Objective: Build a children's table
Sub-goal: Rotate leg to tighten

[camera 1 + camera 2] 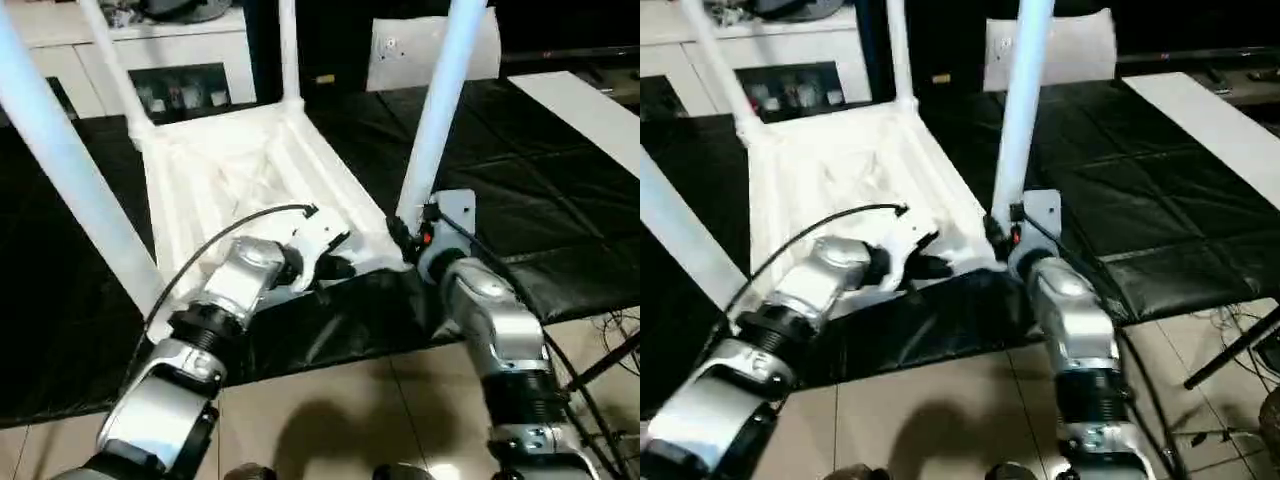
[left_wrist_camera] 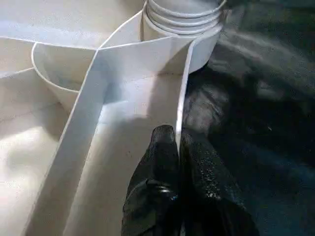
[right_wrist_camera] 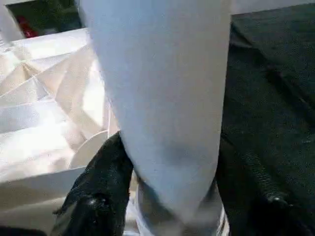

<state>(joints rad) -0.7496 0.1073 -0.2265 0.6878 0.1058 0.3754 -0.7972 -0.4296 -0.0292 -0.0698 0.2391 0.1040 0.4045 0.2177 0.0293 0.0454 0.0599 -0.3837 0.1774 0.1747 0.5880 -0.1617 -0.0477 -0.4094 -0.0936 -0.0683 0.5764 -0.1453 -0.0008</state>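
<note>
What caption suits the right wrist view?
Right gripper clasps a white leg near its base, above the upturned tabletop.

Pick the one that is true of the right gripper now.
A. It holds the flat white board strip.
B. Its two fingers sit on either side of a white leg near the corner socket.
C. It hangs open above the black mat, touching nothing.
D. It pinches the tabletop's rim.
B: the right gripper has a black finger on each side of the white leg, low by the tabletop.

Tabletop [image 1: 250,170] and legs [image 1: 440,110]: smooth white plastic, faint sheen; black mat [image 1: 520,190] at 3 o'clock: wrinkled, glossy; forearms [image 1: 500,330]: brushed silver metal; fingers [image 2: 157,167]: textured black rubber
</note>
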